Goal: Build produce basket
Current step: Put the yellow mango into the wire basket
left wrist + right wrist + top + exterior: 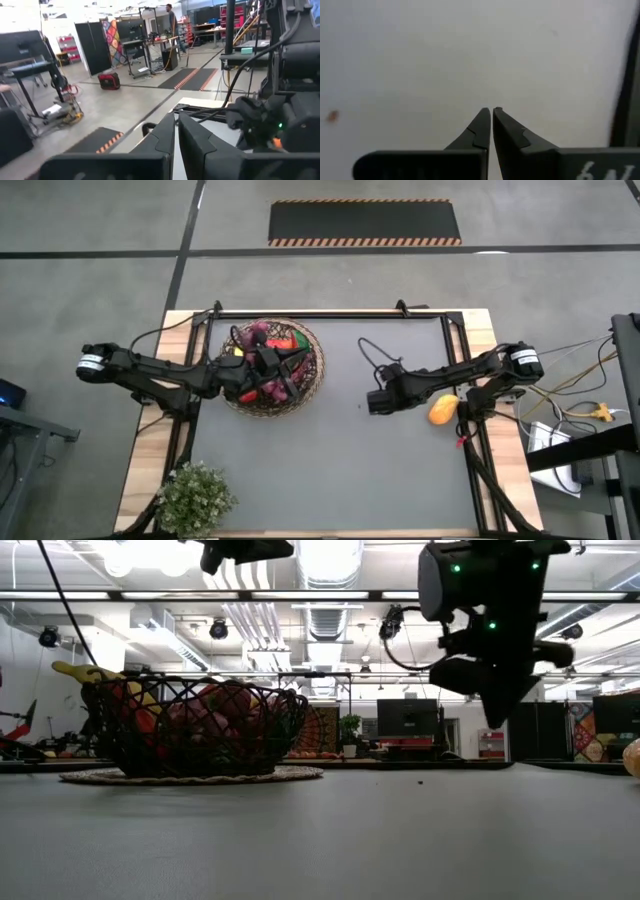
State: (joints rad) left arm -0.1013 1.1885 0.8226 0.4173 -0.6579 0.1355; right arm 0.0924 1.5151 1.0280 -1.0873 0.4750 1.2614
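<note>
The dark wicker basket (272, 368) sits on a round mat at the table's far left and holds several toy fruits and vegetables; it also shows in the low view (195, 730). One orange-yellow fruit (443, 410) lies on the table at the right. My left gripper (296, 363) hovers above the basket, shut and empty, as the left wrist view (176, 122) shows. My right gripper (370, 402) hangs above the table's middle, left of the orange fruit, shut and empty, as the right wrist view (492, 114) shows.
A small green potted plant (195, 498) stands at the table's near left corner. A black cable (375, 355) loops over the table behind my right arm. The grey mat between basket and right arm is bare.
</note>
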